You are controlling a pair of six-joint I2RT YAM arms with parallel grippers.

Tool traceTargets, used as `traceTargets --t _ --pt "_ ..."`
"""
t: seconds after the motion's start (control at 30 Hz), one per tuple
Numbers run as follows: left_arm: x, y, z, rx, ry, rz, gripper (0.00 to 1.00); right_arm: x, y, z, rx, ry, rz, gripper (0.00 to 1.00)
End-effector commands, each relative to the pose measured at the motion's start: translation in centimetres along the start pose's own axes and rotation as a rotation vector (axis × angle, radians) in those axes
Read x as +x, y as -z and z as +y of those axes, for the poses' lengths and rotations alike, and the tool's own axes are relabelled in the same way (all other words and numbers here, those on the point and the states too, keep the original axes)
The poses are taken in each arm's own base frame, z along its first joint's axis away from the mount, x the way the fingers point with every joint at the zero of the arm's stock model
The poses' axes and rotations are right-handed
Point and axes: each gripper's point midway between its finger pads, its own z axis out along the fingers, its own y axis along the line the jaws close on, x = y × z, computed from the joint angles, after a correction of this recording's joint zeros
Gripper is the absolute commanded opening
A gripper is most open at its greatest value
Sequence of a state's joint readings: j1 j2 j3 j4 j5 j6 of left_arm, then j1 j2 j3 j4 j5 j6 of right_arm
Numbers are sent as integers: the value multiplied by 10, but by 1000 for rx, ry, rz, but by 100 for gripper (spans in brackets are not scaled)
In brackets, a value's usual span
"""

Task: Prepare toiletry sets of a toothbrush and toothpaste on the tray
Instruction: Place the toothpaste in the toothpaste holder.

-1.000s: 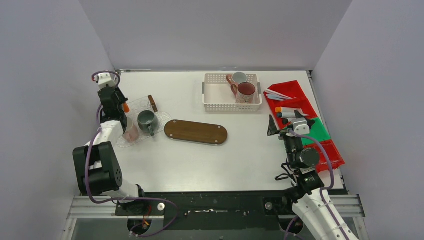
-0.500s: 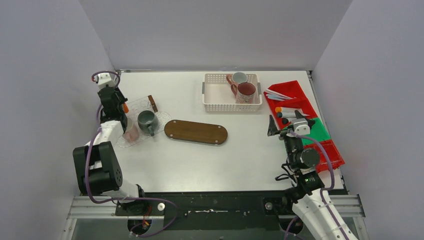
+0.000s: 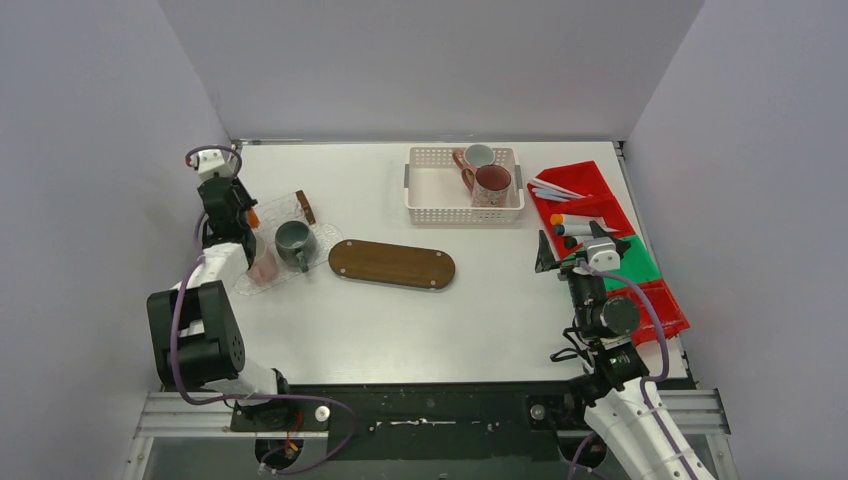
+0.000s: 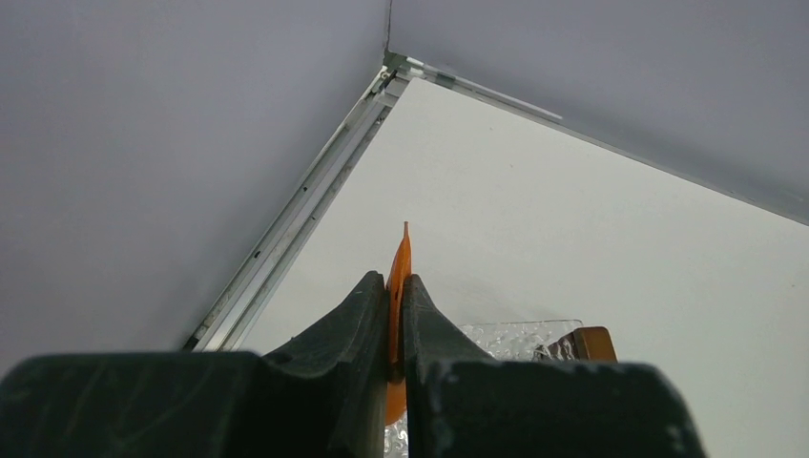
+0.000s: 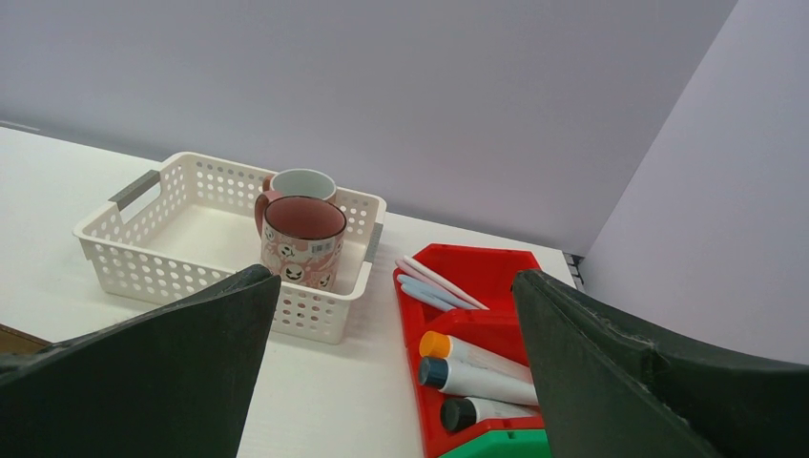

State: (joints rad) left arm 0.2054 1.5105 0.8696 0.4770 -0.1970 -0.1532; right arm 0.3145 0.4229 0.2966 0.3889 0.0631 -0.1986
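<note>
My left gripper (image 3: 228, 207) (image 4: 395, 286) is shut on an orange toothpaste tube, above the left end of the clear tray (image 3: 318, 236) (image 4: 515, 336). A dark green mug (image 3: 295, 243) and a pinkish-white mug (image 3: 263, 264) stand on that tray. A maroon mug (image 3: 492, 183) (image 5: 301, 239) and a white mug (image 3: 478, 156) (image 5: 303, 181) sit in the white basket (image 3: 430, 190) (image 5: 191, 258). Toothbrushes (image 3: 555, 189) (image 5: 434, 281) and toothpaste tubes (image 3: 580, 226) (image 5: 477, 367) lie in the red bin (image 3: 590, 180). My right gripper (image 3: 562, 252) (image 5: 393, 286) hangs open and empty beside the bin.
A dark oval wooden board (image 3: 392, 263) lies mid-table between the tray and the basket. A green bin (image 3: 635, 262) and another red bin (image 3: 660, 310) follow along the right edge. Walls close in the table on the left, back and right.
Almost nothing differs. The left wrist has shifted very slightly while still holding the orange toothpaste tube, and the right arm has stayed still.
</note>
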Motion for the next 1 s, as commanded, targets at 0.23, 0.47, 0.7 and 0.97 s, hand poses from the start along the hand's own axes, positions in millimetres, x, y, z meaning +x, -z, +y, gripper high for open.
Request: traceTargets --t 0.23,0.47,0.7,0.97 --pt "-8 -5 0 2 23 -61 0 -15 -1 -4 13 2 -61 100" --pt "2 -9 2 -4 35 -66 0 -15 0 -4 14 4 -60 100" --pt "13 -11 6 -19 41 -72 0 -15 0 -4 11 5 -60 100" --pt "31 -9 15 -52 48 -58 0 -16 1 -4 12 6 -63 100"
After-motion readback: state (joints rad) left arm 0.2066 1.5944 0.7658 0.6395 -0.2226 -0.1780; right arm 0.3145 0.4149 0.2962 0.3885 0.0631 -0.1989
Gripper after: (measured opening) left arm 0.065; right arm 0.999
